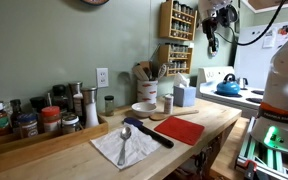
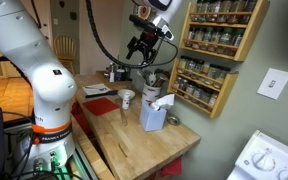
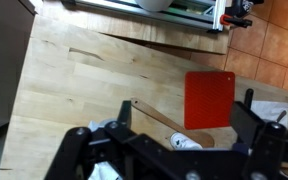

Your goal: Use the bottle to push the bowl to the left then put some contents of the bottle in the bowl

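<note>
claw (image 1: pixel 212 42) spread and empty, high over the surface (image 1: pixel 64 150)

in an exterior view the shallow round white ceramic bowl (image 1: pixel 144 107) sits on the pale wooden surface, in front of a tall white utensil crock (image 1: pixel 147 92). just right of the crock stands the small whitish cylindrical bottle (image 1: pixel 167 103). a flat red mat (image 1: pixel 179 129) lies nearer the edge. the black claw hangs well above, fingers apart

The bowl (image 1: pixel 144 107) is white and the flat mat (image 1: pixel 179 129) bright red. The kettle (image 1: pixel 228 88) is blue; the countertop (image 3: pixel 84 90) shows pale wood grain.
</note>
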